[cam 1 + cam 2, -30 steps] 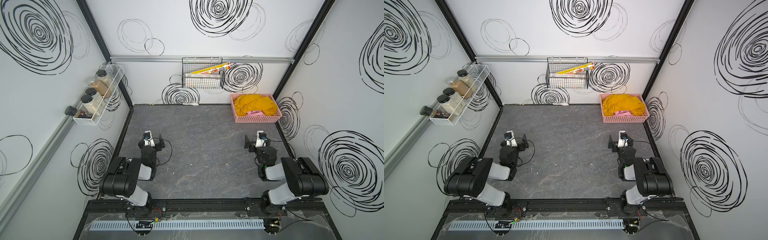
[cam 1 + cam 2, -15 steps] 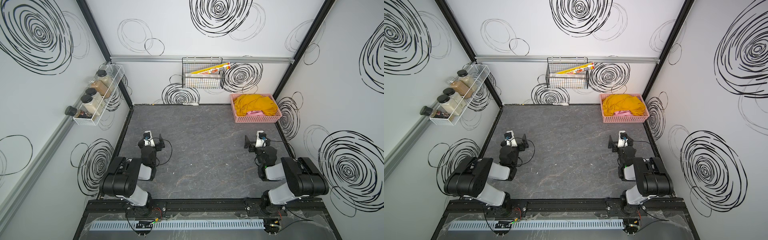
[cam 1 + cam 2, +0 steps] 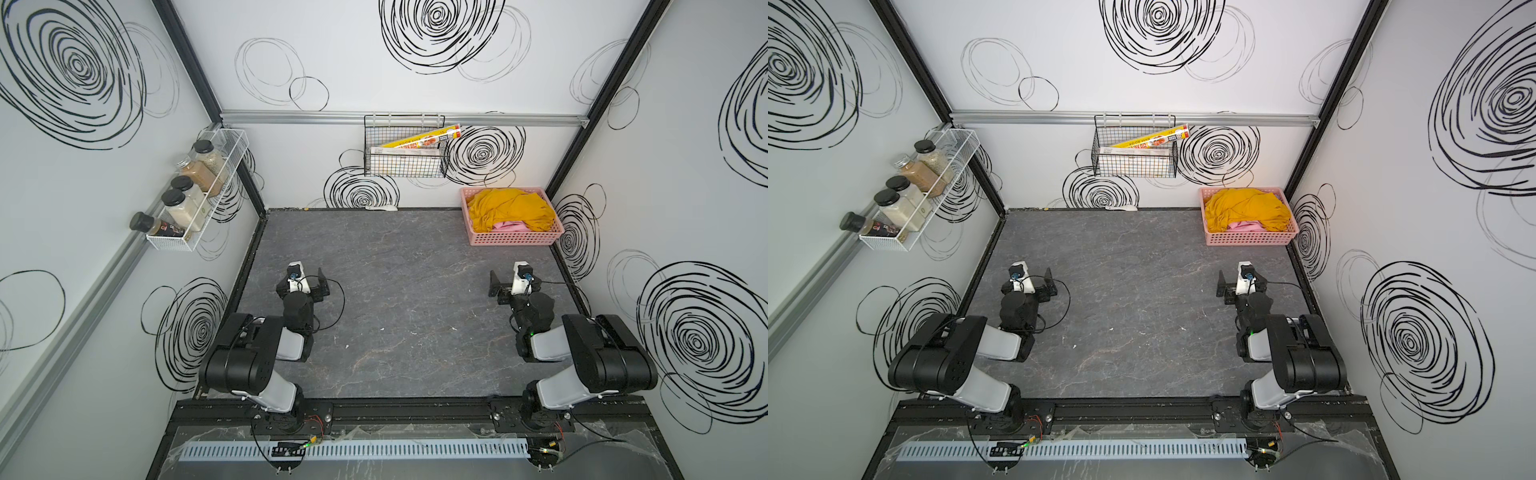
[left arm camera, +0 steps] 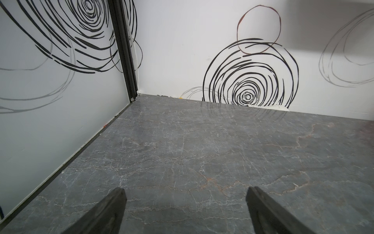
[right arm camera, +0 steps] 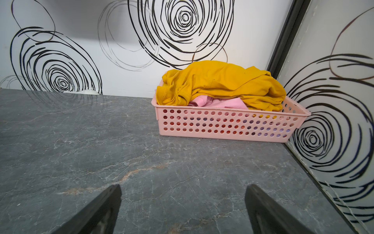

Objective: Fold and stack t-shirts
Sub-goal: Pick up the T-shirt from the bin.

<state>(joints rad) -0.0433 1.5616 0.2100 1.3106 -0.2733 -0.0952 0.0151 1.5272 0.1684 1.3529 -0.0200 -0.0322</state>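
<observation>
Mustard t-shirt (image 5: 222, 83), rumpled, atop pink t-shirt (image 5: 219, 102)

So the dark grey marble-look tabletop (image 3: 407, 291) is filling the middle of the frame in both top views, with pale and rusty veins running across it. A pink perforated basket (image 3: 515, 240) is sitting right on it in the upper right corner, tucked in by the walls. A small white scrap (image 3: 380, 207) is lying along the back edge, upper middle of the frame. Can't tell what it is.
</observation>
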